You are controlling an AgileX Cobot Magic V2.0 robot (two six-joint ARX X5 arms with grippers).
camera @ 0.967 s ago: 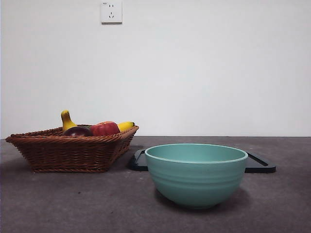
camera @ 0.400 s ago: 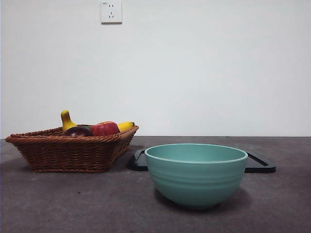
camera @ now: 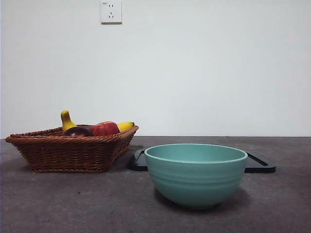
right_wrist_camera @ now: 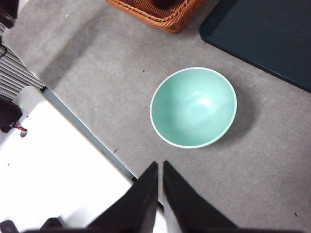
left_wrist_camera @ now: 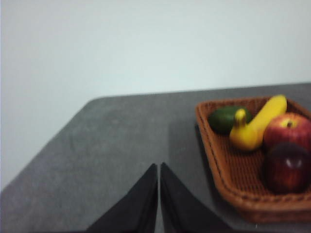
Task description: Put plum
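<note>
Hovering left end effector (left_wrist_camera: 159, 194) and right end effector (right_wrist_camera: 160, 189) pressed together, empty, plum (left_wrist_camera: 286, 167) in basket (left_wrist_camera: 233, 187)

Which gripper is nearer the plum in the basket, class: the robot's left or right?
Left. The left gripper, jaws shut, sits above the table beside the basket holding the plum. The right gripper, also shut, hangs high above the green bowl, farther off.

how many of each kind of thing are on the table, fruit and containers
plum: 1
apple: 1
banana: 1
green fruit: 1
basket: 1
bowl: 1
tray: 1
total: 7
</note>
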